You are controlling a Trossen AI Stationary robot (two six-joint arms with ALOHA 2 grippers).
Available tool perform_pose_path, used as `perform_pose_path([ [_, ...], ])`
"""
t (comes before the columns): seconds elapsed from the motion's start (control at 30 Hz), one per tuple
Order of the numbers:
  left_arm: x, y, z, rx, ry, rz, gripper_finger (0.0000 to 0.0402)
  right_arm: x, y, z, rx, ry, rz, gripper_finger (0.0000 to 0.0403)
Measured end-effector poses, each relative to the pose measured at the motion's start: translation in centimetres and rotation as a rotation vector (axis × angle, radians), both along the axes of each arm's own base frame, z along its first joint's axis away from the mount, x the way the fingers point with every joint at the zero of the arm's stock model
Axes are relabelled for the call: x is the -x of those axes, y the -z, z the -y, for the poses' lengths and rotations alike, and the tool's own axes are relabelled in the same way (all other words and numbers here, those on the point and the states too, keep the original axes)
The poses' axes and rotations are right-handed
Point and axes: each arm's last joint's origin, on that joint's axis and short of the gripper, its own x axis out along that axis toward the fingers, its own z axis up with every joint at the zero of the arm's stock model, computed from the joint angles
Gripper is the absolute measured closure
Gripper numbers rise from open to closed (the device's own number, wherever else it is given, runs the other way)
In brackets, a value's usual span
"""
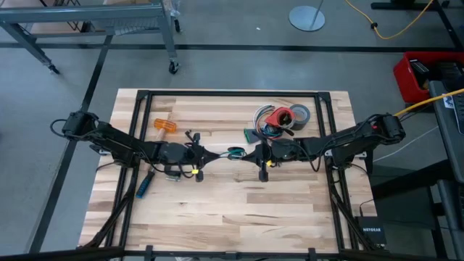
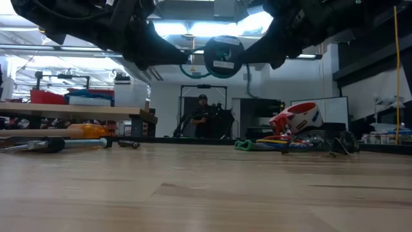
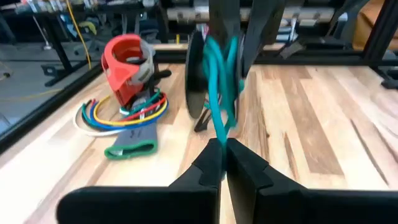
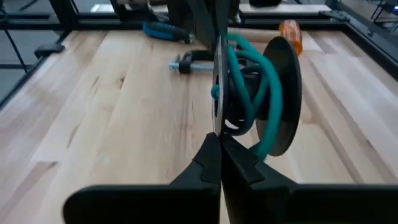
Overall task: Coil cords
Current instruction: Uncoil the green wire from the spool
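A teal-green cord [image 1: 235,152] is wound in loops on a small dark reel [image 2: 222,57], which hangs in the air over the table's middle. My two grippers meet there. My left gripper [image 3: 224,149] comes from the table's left and is shut on the cord [image 3: 221,81]. My right gripper [image 4: 219,146] comes from the right and is shut on the reel. In the right wrist view the cord [image 4: 249,81] runs between the reel's two discs. In the low view one loop [image 2: 192,69] bulges out beside the reel. My left gripper pinches a low loop of the teal cord [image 3: 219,132] between its two fingertips, coming nearly level from the table's left. The cord rises from the fingers up into the reel, clear of the table. My right gripper pinches the lower rim of the reel's near thin disc [image 4: 217,127] between its fingertips, coming slightly downward from the table's right. The reel stands on edge above the fingers, lifted clear of the table.
At the back right lie a red roll [image 1: 279,116], a grey tape roll [image 1: 300,114], a bundle of coloured wires [image 3: 121,115] and a green strap [image 3: 130,149]. On the left lie an orange-handled tool [image 1: 164,125], a small clamp [image 4: 189,62] and a blue-handled screwdriver [image 1: 145,185]. The near half is bare wood.
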Motion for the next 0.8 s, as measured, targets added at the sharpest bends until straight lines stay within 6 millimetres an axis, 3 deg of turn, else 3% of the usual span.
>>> perform_pose_path([
  [0.4,0.15,0.61,-0.04,0.121,-0.036,-0.04,0.0279,-0.06,-0.12,0.02,0.03,-0.003,-0.017,0.0402],
  [0.8,-0.13,-0.33,0.01,0.104,-0.02,0.057,0.0263,-0.09,-0.19,-0.2,0.001,-0.071,-0.011,0.0402],
])
